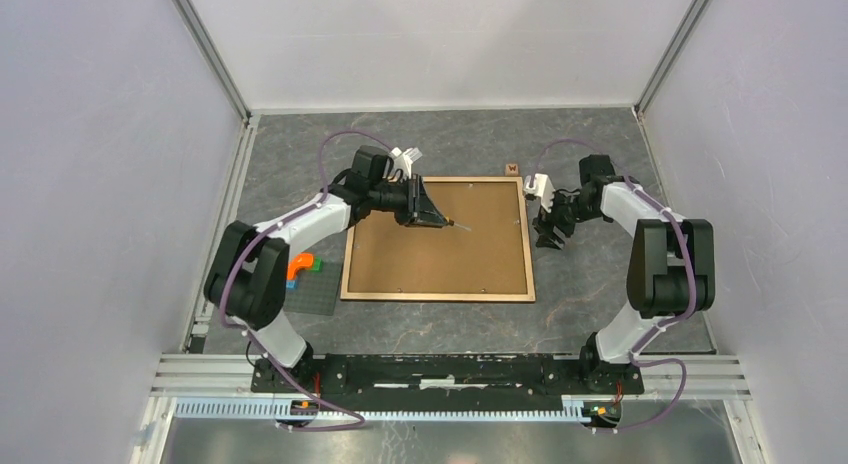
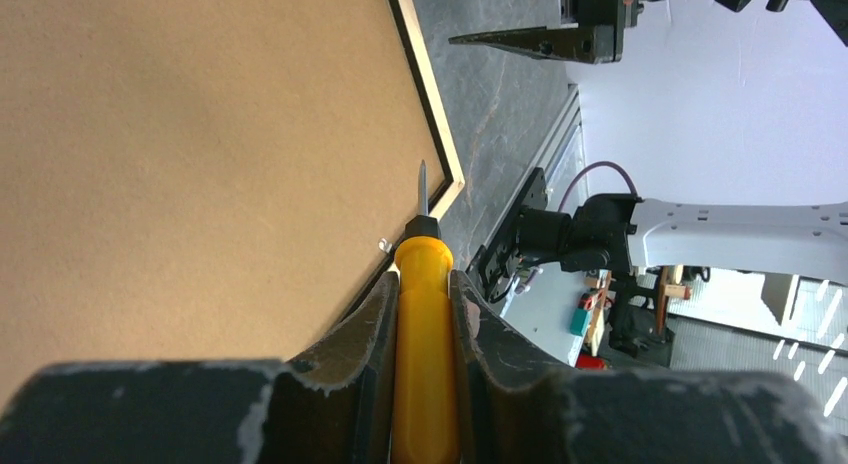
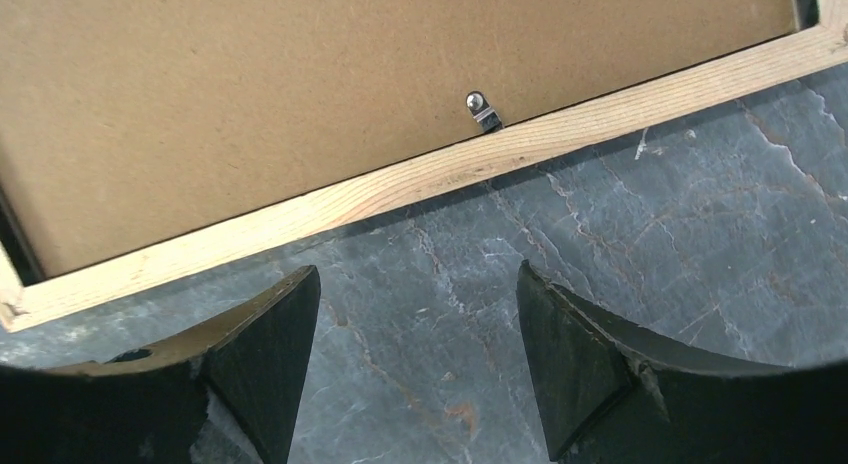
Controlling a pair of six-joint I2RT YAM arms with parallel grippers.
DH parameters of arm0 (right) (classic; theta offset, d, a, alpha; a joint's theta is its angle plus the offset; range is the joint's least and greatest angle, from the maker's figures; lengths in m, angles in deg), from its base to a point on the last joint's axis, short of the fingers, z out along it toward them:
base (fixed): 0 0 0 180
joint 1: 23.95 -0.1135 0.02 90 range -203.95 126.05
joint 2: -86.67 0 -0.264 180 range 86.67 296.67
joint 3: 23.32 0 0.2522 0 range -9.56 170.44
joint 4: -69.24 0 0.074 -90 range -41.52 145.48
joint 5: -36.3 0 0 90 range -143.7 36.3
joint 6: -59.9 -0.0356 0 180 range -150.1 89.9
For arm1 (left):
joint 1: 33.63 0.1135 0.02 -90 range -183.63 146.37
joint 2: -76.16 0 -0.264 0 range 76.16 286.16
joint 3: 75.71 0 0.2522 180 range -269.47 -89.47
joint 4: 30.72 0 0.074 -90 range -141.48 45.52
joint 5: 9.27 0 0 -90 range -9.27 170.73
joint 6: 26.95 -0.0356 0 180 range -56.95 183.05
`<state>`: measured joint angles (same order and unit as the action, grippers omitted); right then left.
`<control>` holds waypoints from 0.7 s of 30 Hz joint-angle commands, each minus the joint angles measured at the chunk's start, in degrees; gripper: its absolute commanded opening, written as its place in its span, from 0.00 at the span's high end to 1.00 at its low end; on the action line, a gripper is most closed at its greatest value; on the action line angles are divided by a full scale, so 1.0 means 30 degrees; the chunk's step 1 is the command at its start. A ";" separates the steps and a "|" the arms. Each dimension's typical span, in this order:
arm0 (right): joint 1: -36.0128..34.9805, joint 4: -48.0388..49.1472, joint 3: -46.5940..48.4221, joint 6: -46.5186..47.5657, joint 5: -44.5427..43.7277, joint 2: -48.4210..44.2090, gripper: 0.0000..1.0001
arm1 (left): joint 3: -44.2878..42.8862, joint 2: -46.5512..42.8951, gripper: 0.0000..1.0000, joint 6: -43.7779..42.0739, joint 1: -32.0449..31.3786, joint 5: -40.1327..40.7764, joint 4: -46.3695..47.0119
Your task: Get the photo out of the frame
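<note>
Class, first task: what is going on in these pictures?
The wood-edged picture frame lies face down on the grey marbled table, brown fibreboard back up. The left gripper is shut on a yellow-handled screwdriver, its tip over that back. The right gripper hangs open beside the frame's right edge, near a small metal clip.

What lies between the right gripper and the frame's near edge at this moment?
Only bare grey table lies between the open right gripper and the light wood edge of the frame. The right wrist view shows this stretch plainly.
</note>
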<state>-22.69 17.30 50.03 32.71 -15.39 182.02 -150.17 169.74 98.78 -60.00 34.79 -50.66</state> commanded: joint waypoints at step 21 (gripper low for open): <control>0.1397 0.4589 -0.0660 -1.0534 0.4110 0.2497 0.33 | -0.7747 0.6614 0.98 -0.6647 -0.4702 0.6670 0.0590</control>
<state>-19.37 23.42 49.92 14.59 -7.00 188.99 -168.91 187.42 84.99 -73.23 49.15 -48.08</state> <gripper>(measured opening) 0.693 0.268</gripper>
